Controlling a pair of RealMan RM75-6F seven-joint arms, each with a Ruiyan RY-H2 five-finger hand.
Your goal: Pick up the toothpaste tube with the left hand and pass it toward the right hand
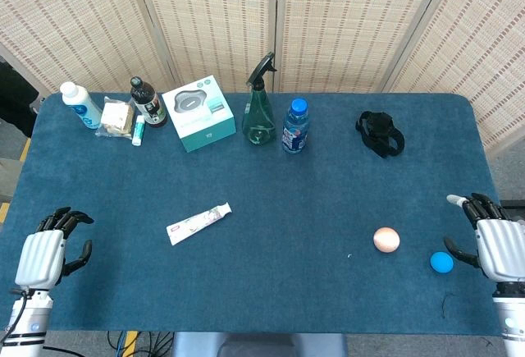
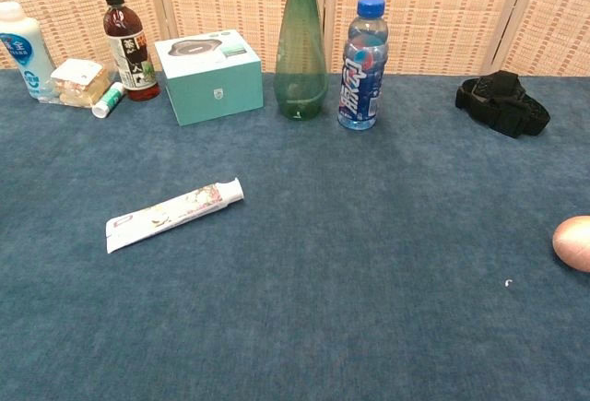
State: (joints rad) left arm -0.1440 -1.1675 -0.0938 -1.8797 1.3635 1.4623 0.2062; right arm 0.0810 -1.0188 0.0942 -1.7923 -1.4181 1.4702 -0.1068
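One blue table [image 1: 328, 209], carpeted, under everything. One teal box [image 1: 198, 113] at the far edge, left of centre. One green spray bottle [image 1: 259, 102] just right of it, then one water bottle [image 1: 295, 125] with a blue cap. Further left, one dark bottle [image 1: 146, 101], one white bottle [image 1: 80, 103], one wrapped packet [image 1: 115, 117] between them, one small green stick [image 1: 139, 130] by the packet. One black strap bundle [image 1: 381, 133] far right.

Two hands at the near corners: left hand [image 1: 47, 254] empty, fingers loosely curled and apart; right hand [image 1: 497, 242] empty too, fingers parted, off the cloth's right edge.

One tube [image 1: 198, 222], flat on the cloth, near left of centre, well apart from both hands: white, pale floral print, white cap toward far right, crimped end toward near left. One peach ball [image 1: 386, 240] and one small blue ball [image 1: 441, 262] near right
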